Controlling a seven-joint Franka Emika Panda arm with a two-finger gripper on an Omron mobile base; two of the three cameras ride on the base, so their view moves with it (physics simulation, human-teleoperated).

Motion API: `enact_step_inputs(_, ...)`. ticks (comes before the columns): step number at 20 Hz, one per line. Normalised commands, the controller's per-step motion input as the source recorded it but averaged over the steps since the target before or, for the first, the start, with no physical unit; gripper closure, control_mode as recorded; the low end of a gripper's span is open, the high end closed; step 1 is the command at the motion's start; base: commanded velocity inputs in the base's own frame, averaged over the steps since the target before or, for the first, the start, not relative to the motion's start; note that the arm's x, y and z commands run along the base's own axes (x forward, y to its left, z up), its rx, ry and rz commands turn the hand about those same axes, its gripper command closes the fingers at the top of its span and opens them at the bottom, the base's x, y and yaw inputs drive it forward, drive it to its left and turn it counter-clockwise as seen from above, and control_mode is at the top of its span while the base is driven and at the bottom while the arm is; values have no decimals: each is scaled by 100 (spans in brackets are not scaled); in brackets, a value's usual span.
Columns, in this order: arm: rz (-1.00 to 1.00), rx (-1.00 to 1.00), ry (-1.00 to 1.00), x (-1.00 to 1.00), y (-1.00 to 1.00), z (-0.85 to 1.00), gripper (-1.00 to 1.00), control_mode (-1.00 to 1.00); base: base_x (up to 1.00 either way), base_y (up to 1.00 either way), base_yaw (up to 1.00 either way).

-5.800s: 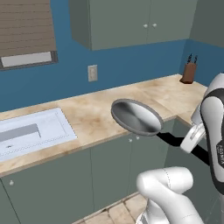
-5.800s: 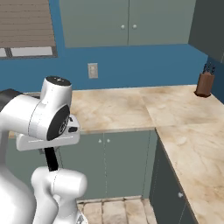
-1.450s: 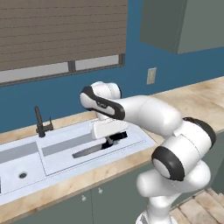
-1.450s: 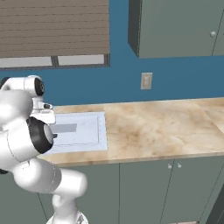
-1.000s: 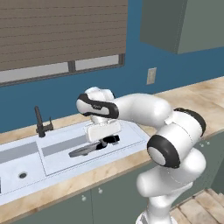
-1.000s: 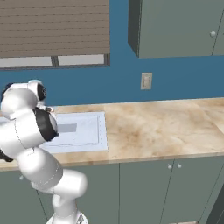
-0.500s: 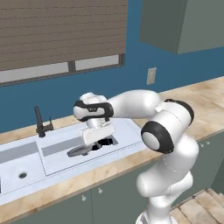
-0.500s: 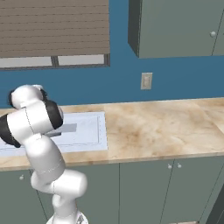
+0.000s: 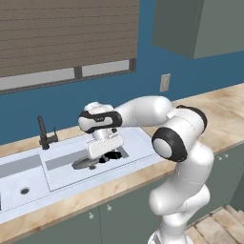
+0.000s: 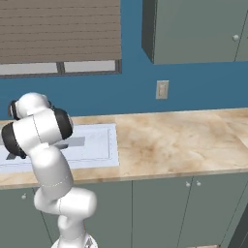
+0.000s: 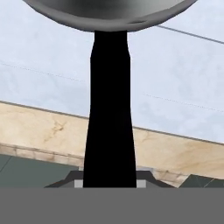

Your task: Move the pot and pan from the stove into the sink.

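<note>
The pan (image 11: 109,11) hangs low over the right basin of the sink (image 9: 62,176), its shiny silver bowl at the top of the hand view and its long black handle (image 11: 109,127) running straight down into the gripper (image 11: 109,181), whose jaws are pinched on the handle's end. In the left base view the pan (image 9: 85,163) shows as a dark shallow shape just below the white hand, inside the basin's outline and away from its walls; whether it touches the basin floor cannot be told. No brand, label or writing can be read on the pan, the sink or the cabinets. The basin's front rim lies near the counter's front edge, with a narrow strip of marbled beige counter (image 10: 184,145) between them; behind the pan the pale basin floor is open toward the dark curved faucet (image 9: 45,135) at the back rim. The left basin, with its small drain, sits beyond a divider. To the right of the sink the counter runs wide and bare. Above it is a blue wall with a white outlet plate (image 10: 162,89), a window covered by brown slatted blinds (image 9: 62,33), and grey-green upper cabinets (image 10: 193,29); matching cabinet doors with small knobs stand below the counter.
</note>
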Motion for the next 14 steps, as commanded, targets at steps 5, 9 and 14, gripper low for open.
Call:
enact_step_inputs(5, 0, 1, 0, 9, -1, 34, -100, -100, 0, 0, 0)
enact_step_inputs(9, 0, 3, -1, -13, -25, 78, -100, -100, 0, 0, 0)
enact_step_inputs(14, 0, 7, -4, -59, -55, 75, -100, -100, 0, 0, 0)
